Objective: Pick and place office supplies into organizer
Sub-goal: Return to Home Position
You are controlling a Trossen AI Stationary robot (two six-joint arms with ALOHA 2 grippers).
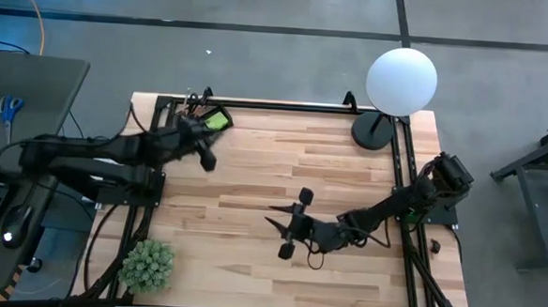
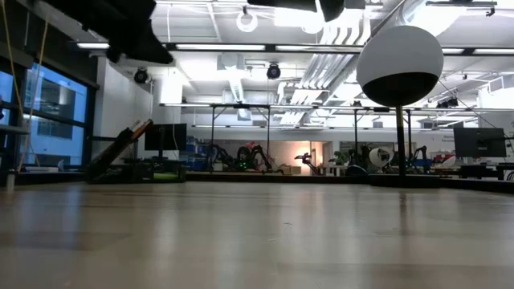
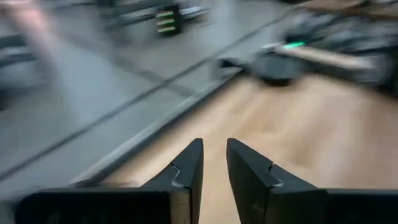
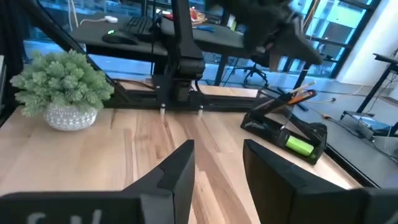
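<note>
The black organizer (image 1: 212,120) sits at the table's far left corner; the right wrist view shows the organizer (image 4: 286,134) standing tilted. In it lie a green sticky-note pad (image 4: 300,145) and orange and wooden pencils (image 4: 300,95) that stick out of its far end. My left gripper (image 1: 207,158) hovers just to the near side of the organizer. Its fingers (image 3: 214,167) stand a narrow gap apart with nothing between them. My right gripper (image 1: 285,225) hangs over the middle of the table, open and empty (image 4: 217,163), pointing toward the table's left side.
A lamp with a white globe (image 1: 402,79) and a round black base (image 1: 373,131) stands at the far right. A green potted plant (image 1: 146,264) sits at the near left corner. Black frame rails (image 1: 286,105) border the table. Bare wood lies between the two grippers.
</note>
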